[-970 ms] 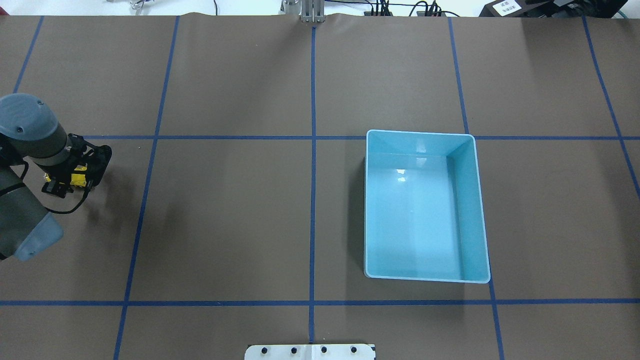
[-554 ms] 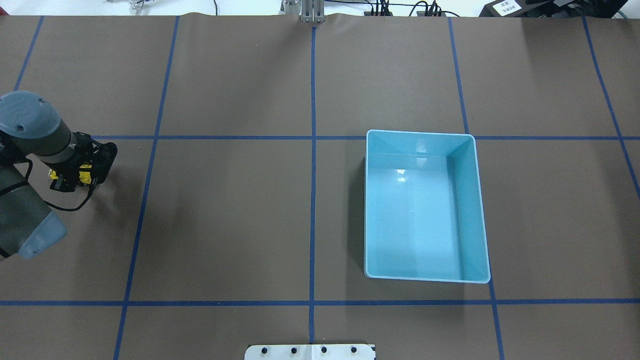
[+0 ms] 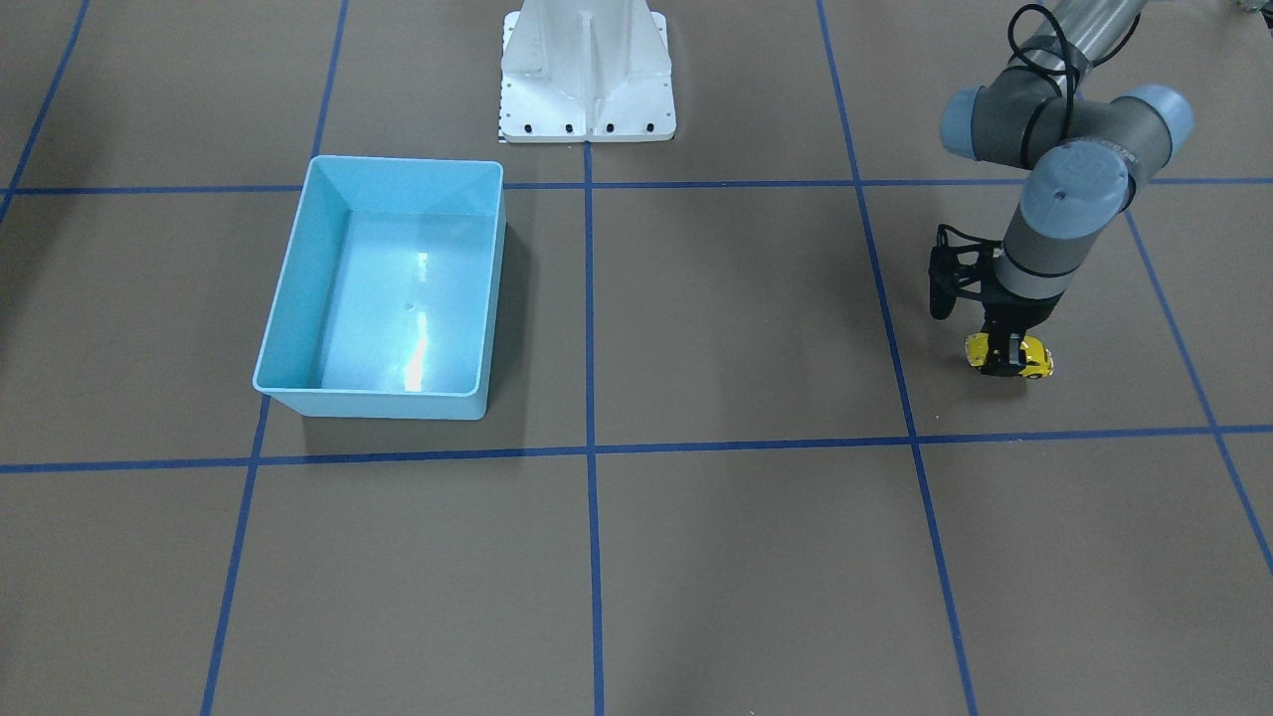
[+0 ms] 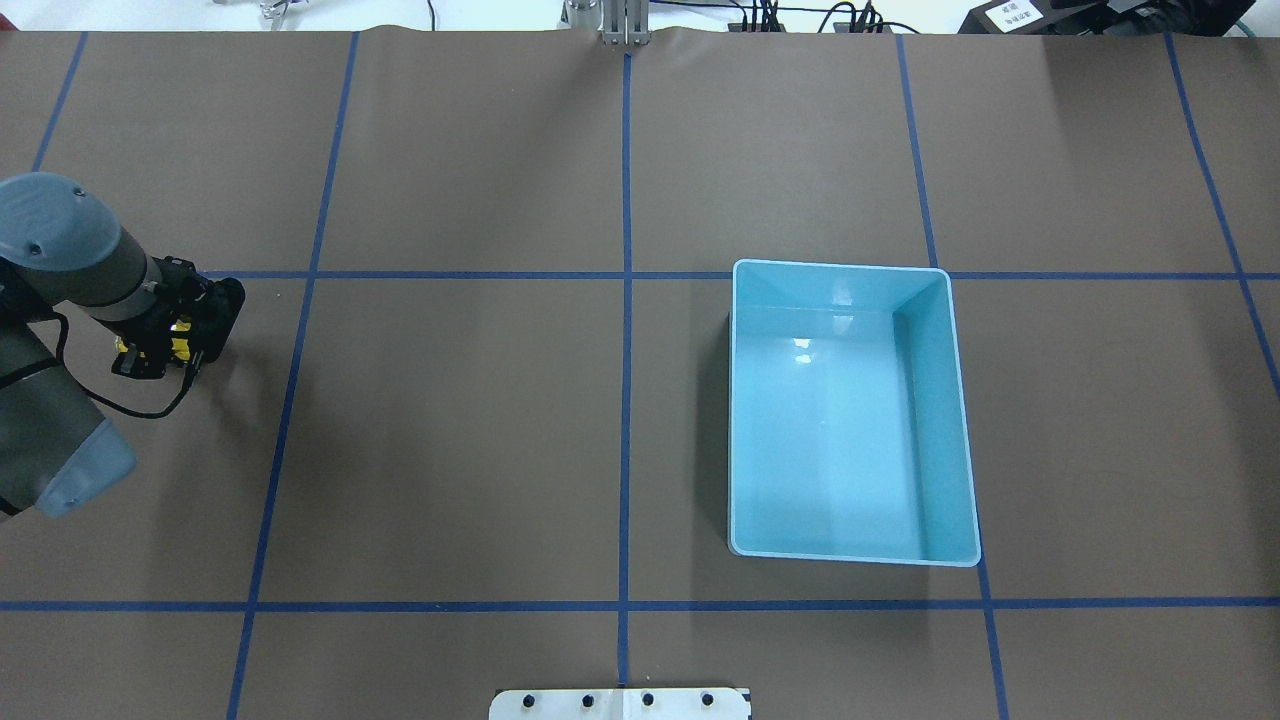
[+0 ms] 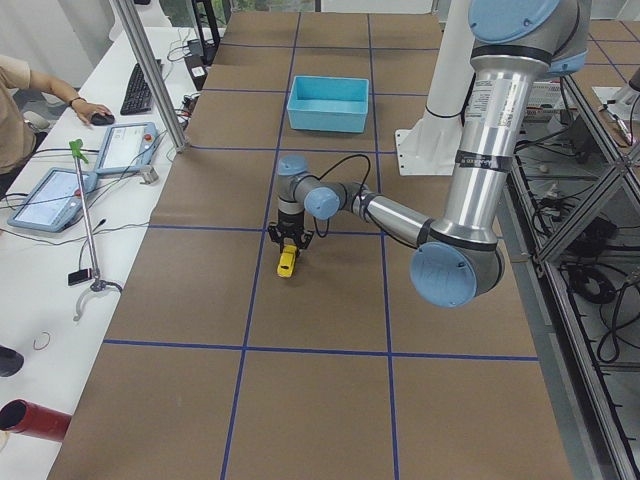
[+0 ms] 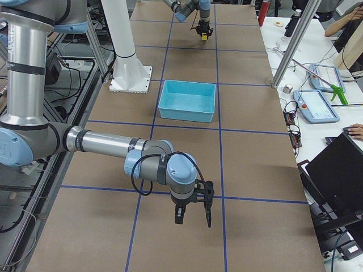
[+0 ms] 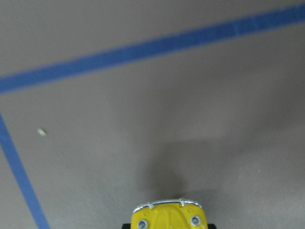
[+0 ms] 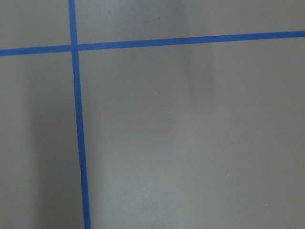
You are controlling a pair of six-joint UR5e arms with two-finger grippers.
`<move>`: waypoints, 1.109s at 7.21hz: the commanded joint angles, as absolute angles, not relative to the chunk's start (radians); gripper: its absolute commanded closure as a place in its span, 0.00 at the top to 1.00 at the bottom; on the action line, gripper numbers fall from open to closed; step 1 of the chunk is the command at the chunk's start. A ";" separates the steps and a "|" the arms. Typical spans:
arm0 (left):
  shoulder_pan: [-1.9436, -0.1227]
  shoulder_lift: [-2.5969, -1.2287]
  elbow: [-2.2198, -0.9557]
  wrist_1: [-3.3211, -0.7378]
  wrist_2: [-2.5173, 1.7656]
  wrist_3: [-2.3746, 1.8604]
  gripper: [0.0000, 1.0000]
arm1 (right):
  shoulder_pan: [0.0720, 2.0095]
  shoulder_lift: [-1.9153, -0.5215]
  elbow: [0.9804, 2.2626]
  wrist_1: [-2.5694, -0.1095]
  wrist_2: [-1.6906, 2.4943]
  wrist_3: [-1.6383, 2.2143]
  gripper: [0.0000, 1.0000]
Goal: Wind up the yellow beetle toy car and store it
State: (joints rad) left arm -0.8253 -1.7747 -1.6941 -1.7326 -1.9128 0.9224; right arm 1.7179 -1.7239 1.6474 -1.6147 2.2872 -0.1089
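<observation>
Blue bin (image 4: 850, 430) stands well apart from car (image 3: 1036, 361).

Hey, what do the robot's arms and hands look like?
The left arm and right arm are silver-grey tubes with light-blue joint caps. The left hand and right hand are black, two-fingered; a black cable loops by the left wrist.

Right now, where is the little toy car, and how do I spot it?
Look far across the brown table from the light-blue bin, to the robot's left arm. Under it, its pincer grips a yellow beetle toy car, the only bright yellow thing there.
</observation>
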 commanded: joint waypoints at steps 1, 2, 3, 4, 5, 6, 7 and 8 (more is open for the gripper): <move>-0.824 -1.845 -1.668 -1.717 -1.983 0.826 0.00 | 1.717 -1.714 1.644 -1.615 2.284 -0.101 1.00; -0.824 -1.867 -1.661 -1.717 -2.032 0.803 0.00 | 1.717 -1.713 1.643 -1.615 2.283 -0.101 1.00; -0.824 -1.887 -1.661 -1.720 -2.066 0.728 0.00 | 1.717 -1.712 1.643 -1.615 2.283 -0.100 1.00; -0.812 -1.916 -1.651 -1.730 -2.103 0.636 0.00 | 1.717 -1.712 1.643 -1.615 2.283 -0.100 1.00; -0.786 -1.948 -1.637 -1.738 -2.105 0.637 0.00 | 1.717 -1.712 1.643 -1.615 2.283 -0.101 1.00; -0.758 -1.977 -1.628 -1.743 -2.103 0.637 0.00 | 1.717 -1.704 1.641 -1.617 2.278 -0.101 1.00; -0.738 -1.986 -1.614 -1.784 -2.095 0.640 0.00 | 1.717 -1.694 1.641 -1.618 2.272 -0.106 1.00; -0.736 -1.987 -1.609 -1.799 -2.092 0.673 0.00 | 1.717 -1.686 1.641 -1.618 2.267 -0.106 1.00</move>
State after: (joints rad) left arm -0.7489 -1.9780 -1.6194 -1.7722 -2.0969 0.6471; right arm 1.7165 -1.6967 1.6417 -1.6176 2.2736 -0.1042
